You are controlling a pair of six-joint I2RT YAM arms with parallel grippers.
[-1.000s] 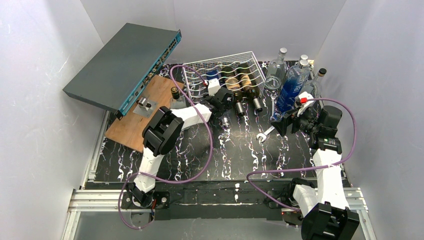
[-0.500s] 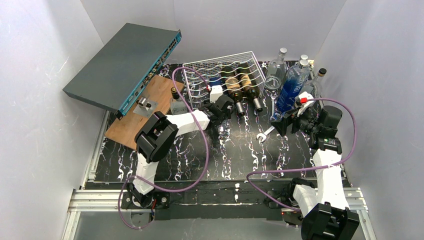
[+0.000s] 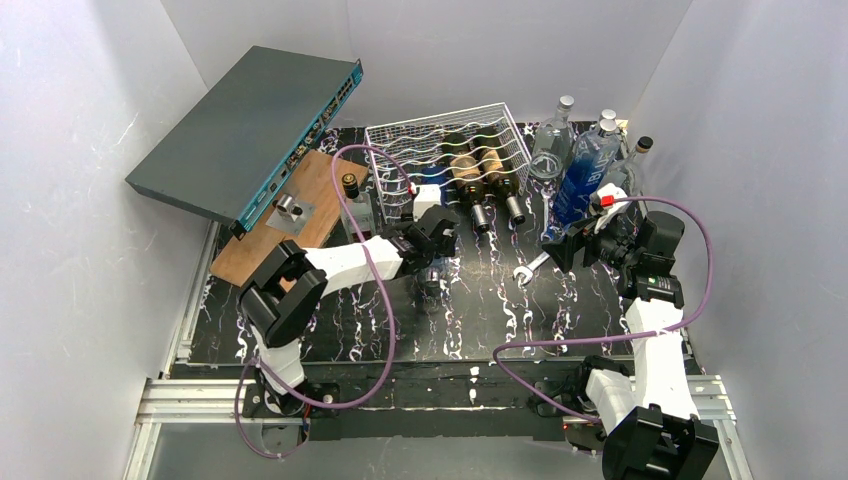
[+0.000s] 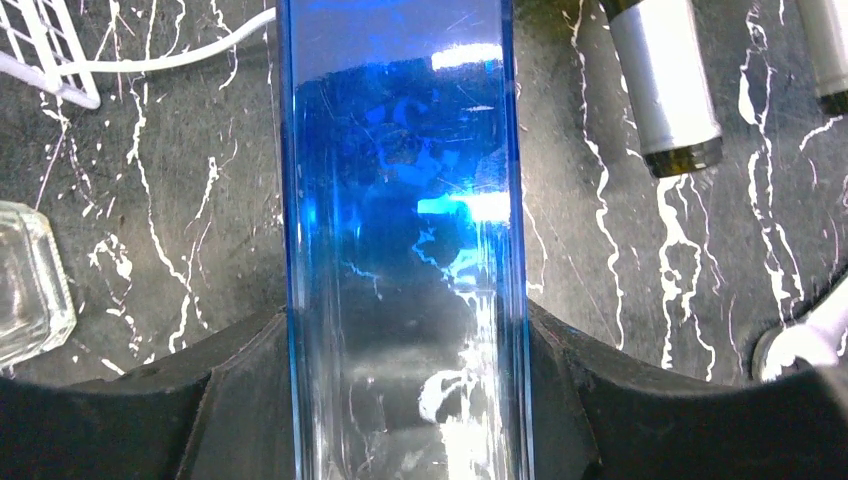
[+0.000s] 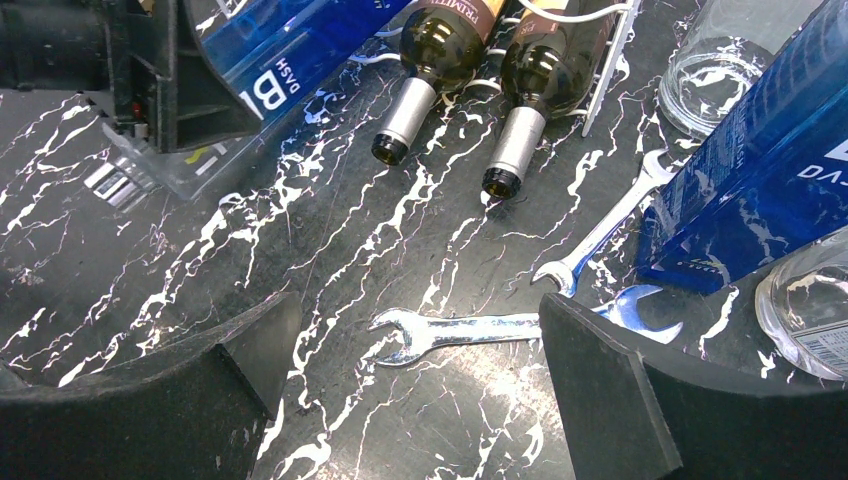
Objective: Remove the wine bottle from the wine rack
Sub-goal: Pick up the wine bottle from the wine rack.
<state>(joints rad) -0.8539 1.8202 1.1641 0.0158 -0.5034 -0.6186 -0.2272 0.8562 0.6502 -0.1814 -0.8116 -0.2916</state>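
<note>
The white wire wine rack (image 3: pixel 440 135) stands at the back centre; its corner shows in the left wrist view (image 4: pixel 40 50). Two dark wine bottles (image 3: pixel 485 175) lie in its right cradles, necks toward me, also in the right wrist view (image 5: pixel 445 40). My left gripper (image 3: pixel 428 240) (image 4: pixel 405 335) is shut on a blue glass bottle (image 4: pixel 400 200) (image 5: pixel 290 45), held lengthwise just in front of the rack, above the table. My right gripper (image 3: pixel 560 250) (image 5: pixel 415 345) hangs open over a wrench (image 5: pixel 470 328), with nothing between its fingers.
A grey network switch (image 3: pixel 250 125) leans at the back left over a wooden board (image 3: pixel 285 225). A small square glass bottle (image 3: pixel 355 205) stands beside the left arm. Several tall bottles (image 3: pixel 585 165) crowd the back right, and a second wrench (image 5: pixel 610 225) lies near them.
My left arm has drawn back toward the near left, pulling the blue bottle out from the rack's front. The right arm has not moved.
</note>
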